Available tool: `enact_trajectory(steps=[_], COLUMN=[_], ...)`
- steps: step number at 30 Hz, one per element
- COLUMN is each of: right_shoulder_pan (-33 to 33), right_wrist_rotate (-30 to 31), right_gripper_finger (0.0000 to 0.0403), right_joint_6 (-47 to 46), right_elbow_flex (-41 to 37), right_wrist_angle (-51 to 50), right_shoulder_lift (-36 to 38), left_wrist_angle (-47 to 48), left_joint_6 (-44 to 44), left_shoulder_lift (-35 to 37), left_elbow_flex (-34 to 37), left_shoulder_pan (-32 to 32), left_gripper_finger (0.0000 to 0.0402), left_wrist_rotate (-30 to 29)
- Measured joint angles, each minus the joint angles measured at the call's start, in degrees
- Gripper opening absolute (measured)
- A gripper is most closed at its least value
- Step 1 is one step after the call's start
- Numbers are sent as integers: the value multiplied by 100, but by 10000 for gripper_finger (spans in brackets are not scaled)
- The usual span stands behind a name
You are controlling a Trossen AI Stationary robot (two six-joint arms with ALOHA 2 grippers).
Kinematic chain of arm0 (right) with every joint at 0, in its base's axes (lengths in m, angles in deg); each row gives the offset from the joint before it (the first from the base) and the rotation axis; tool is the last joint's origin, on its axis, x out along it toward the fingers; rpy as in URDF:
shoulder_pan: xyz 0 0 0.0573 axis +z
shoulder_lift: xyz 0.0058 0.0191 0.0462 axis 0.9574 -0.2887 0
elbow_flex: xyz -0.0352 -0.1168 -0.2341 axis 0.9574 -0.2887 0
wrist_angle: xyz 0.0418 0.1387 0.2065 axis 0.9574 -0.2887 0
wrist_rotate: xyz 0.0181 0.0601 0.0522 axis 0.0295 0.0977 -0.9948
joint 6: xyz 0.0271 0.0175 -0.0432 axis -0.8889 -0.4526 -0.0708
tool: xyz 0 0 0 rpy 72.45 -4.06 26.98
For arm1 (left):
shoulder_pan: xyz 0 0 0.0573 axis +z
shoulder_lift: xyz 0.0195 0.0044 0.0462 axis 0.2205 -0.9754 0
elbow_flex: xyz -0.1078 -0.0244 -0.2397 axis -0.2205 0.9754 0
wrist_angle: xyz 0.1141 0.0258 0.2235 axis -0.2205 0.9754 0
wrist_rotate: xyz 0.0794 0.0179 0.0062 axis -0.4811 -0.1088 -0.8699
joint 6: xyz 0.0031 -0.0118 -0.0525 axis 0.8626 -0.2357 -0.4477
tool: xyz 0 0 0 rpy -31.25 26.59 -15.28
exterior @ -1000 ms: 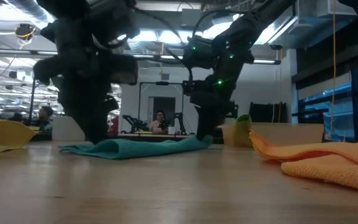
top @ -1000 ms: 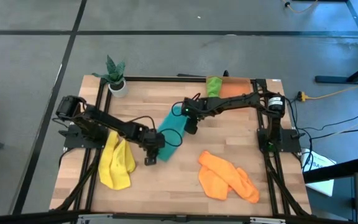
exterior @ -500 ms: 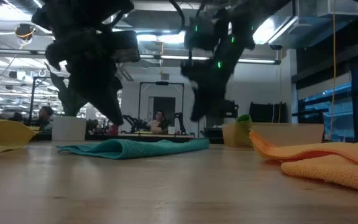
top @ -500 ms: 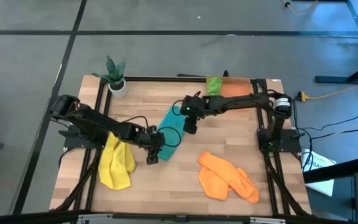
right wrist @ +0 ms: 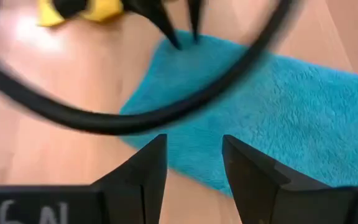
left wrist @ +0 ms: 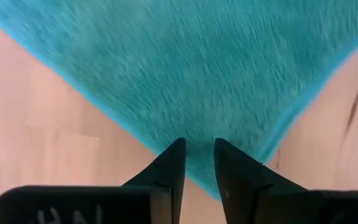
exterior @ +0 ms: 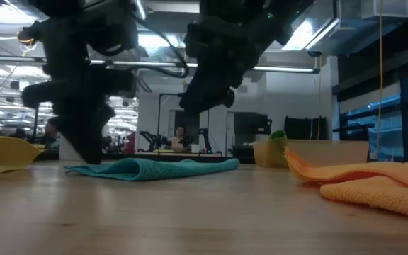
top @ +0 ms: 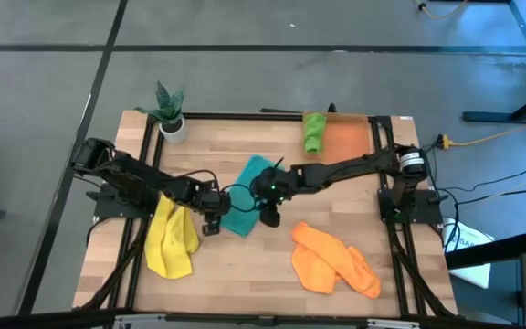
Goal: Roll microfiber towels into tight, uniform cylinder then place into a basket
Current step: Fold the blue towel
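No clearly readable text, labels or signs

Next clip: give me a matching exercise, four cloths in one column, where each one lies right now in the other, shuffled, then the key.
Cloths:
1. yellow towel
2. green towel
3. teal towel
4. orange towel

Places:
A. mid-table, between the left gripper and the right gripper
B. near edge of the table, on the right arm's side
C. at the left end of the orange basket
D. left side of the table, beside the left arm

Pairs: 1-D, 2-C, 3-A, 4-B
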Motion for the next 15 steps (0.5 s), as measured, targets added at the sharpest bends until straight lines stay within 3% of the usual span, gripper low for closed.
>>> enact_trajectory(steps=[4,15], right_shoulder_pan=[13,-390], right_wrist_rotate=[361,662], right_gripper_finger=[157,157], right_joint_6=[-74,46], right_elbow_flex=[-11,-5], right_wrist_angle=[-23,-61], right_shoulder_lift=[-300,-664], left_wrist_angle=[-47,-688], left_joint_6=[-7,-794], left_shoulder_lift=[0,0], left_elbow_flex=[84,188], left_shoulder_pan=[-175,-773], left_gripper_finger=[76,76], left_wrist_rotate=[34,159])
